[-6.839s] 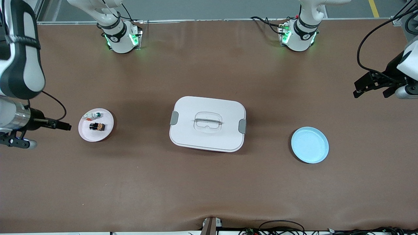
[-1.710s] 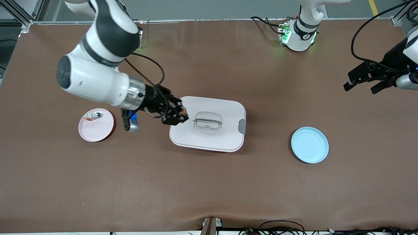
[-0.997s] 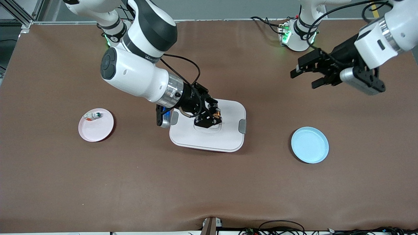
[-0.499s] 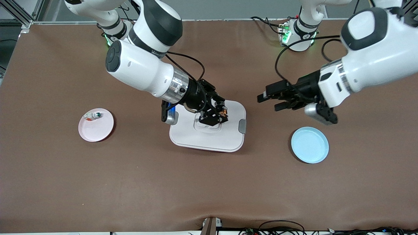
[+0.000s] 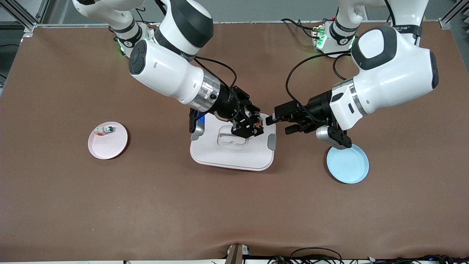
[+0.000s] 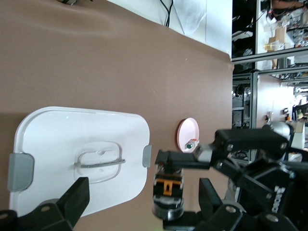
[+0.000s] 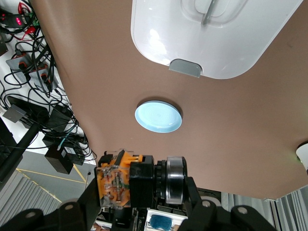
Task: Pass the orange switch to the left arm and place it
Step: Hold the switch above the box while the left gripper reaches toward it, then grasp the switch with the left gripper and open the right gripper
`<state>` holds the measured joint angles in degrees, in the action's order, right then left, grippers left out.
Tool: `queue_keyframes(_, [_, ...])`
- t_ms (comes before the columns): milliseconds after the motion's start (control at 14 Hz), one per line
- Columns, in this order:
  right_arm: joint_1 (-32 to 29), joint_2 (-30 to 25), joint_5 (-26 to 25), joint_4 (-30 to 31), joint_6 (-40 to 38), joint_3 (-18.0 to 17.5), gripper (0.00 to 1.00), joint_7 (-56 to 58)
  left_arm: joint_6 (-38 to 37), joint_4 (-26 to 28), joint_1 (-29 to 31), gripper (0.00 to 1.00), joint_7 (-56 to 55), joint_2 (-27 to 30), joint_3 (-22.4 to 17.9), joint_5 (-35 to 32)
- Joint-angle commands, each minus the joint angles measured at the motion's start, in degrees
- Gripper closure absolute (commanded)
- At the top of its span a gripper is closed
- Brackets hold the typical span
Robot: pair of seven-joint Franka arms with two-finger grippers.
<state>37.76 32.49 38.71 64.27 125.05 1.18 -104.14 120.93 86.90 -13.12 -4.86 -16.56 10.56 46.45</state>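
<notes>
My right gripper (image 5: 254, 127) is shut on the orange switch (image 5: 259, 125) and holds it in the air over the white box (image 5: 234, 152), near the box's edge toward the left arm's end. In the right wrist view the switch (image 7: 115, 185) sits clamped between the fingers (image 7: 72, 211). My left gripper (image 5: 278, 124) is open, just off that same box edge, facing the switch. In the left wrist view the switch (image 6: 168, 185) shows between my open left fingers (image 6: 72, 202), not touched by them, with the box (image 6: 57, 139) below.
A pink plate (image 5: 110, 146) with a small white-and-green component (image 5: 104, 129) lies toward the right arm's end. A blue plate (image 5: 348, 167) lies toward the left arm's end, partly under the left wrist. Brown table all round.
My right gripper has carried the switch across the box lid toward the left arm's end. My left arm has swung in, and its open gripper has come up to the switch.
</notes>
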Motion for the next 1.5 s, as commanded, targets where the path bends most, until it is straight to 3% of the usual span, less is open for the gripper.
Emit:
queue_keyframes(0, [0.3, 1.5, 1.0, -1.8, 1.7, 0.0, 1.0, -0.8, 1.8, -3.9, -1.0, 0.0, 0.6, -3.5, 0.2, 1.4])
queue_keyframes(641, [0.6, 2.1, 1.0, -2.0, 4.1, -0.4, 1.0, -0.7, 4.1, -3.9, -2.9, 0.0, 1.5, -4.4, 0.2, 0.9])
queue_keyframes(1425, [0.2, 3.8, 1.0, -4.4, 5.4, -0.4, 1.0, -0.6, 0.5, -3.3, -0.9, 0.0, 13.8, -4.1, 0.1, 0.3])
